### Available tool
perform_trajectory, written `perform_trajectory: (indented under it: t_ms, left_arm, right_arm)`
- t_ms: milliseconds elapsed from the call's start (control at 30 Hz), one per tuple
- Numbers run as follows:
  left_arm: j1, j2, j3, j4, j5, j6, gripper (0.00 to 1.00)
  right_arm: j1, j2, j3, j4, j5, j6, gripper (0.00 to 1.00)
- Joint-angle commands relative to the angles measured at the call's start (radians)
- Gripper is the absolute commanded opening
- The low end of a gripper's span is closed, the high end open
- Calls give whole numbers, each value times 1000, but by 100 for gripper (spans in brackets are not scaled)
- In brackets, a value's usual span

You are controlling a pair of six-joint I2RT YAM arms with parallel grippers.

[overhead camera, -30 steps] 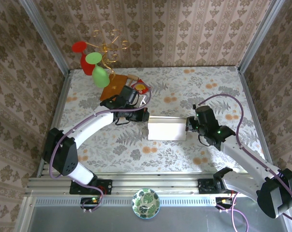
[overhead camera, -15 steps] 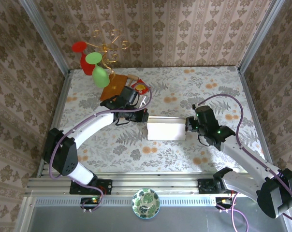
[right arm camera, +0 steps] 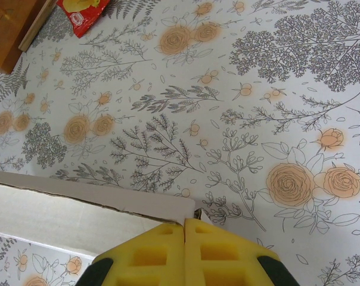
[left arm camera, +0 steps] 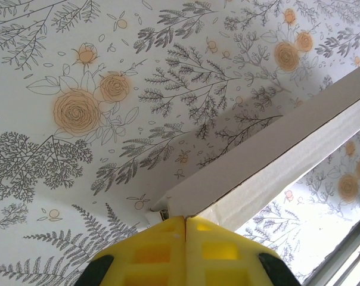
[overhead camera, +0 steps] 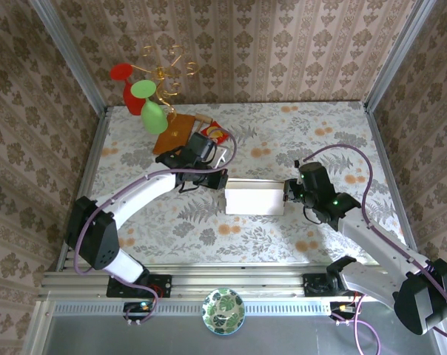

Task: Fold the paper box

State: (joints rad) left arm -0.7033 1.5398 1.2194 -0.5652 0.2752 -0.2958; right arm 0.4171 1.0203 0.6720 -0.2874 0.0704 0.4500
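The paper box (overhead camera: 254, 200) lies as an off-white rectangle in the middle of the floral table, its back wall standing up. My left gripper (overhead camera: 222, 178) is at the box's far left corner and is shut. Its yellow fingertips (left arm camera: 186, 218) press together right against the box's corner edge (left arm camera: 269, 156). My right gripper (overhead camera: 288, 191) is at the box's far right corner, also shut. Its yellow tips (right arm camera: 185, 222) touch the end of the box's wall (right arm camera: 102, 193). I see nothing between either pair of fingers.
A brown wooden board (overhead camera: 175, 132) and a red snack packet (overhead camera: 217, 133) lie at the back left, also seen as the board (right arm camera: 10, 30) and the packet (right arm camera: 84, 12). A red and green ornament stand (overhead camera: 146, 96) rises behind them. A leaf-patterned bowl (overhead camera: 223, 310) sits below the front rail. Patterned walls enclose the table.
My left gripper has crept slightly to the right, onto the box's far left corner. The box's left edge has shifted a hair. The right arm has stayed still.
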Motion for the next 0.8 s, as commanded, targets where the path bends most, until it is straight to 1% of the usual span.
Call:
perform_trajectory:
  t_ms: [0, 133, 333, 567, 767]
  left_arm:
    - [-1, -12, 11, -93, -73, 38, 0]
    - [-12, -7, 6, -94, -86, 40, 0]
    - [-17, -6, 14, -119, -139, 52, 0]
    - [-30, -3, -4, -113, -134, 52, 0]
    - [-38, -15, -30, -104, -157, 43, 0]
  right_arm:
    - [-1, -17, -15, -25, 28, 20, 0]
    - [-1, -16, -17, -25, 29, 20, 0]
    - [-1, -16, -15, -27, 28, 17, 0]
    - [0, -17, -17, -26, 27, 16, 0]
    - [0, -17, -22, -26, 21, 16, 0]
